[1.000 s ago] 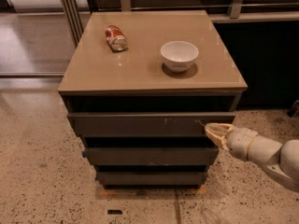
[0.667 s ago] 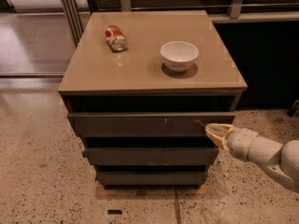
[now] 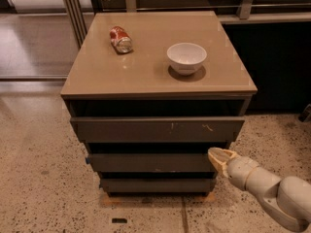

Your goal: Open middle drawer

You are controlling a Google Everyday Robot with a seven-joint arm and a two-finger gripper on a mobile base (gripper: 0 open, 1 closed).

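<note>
The middle drawer (image 3: 150,162) is a plain dark grey-brown front, second of three in a low cabinet. It sits below the wider top drawer front (image 3: 146,129), which has white scratch marks, and above the narrowest bottom front (image 3: 158,184). My gripper (image 3: 218,158) comes in from the lower right on a pale arm. Its beige tip is at the right end of the middle drawer front, level with its upper edge. I cannot tell whether it touches the front.
On the tan cabinet top (image 3: 121,79) lie a red can (image 3: 120,39) on its side and a white bowl (image 3: 186,57). Speckled floor surrounds the cabinet. A dark counter base stands at the right, metal posts at the back left.
My gripper has moved down and slightly left, from the level of the top drawer front to the right end of the middle drawer front. The drawers, can and bowl have not moved.
</note>
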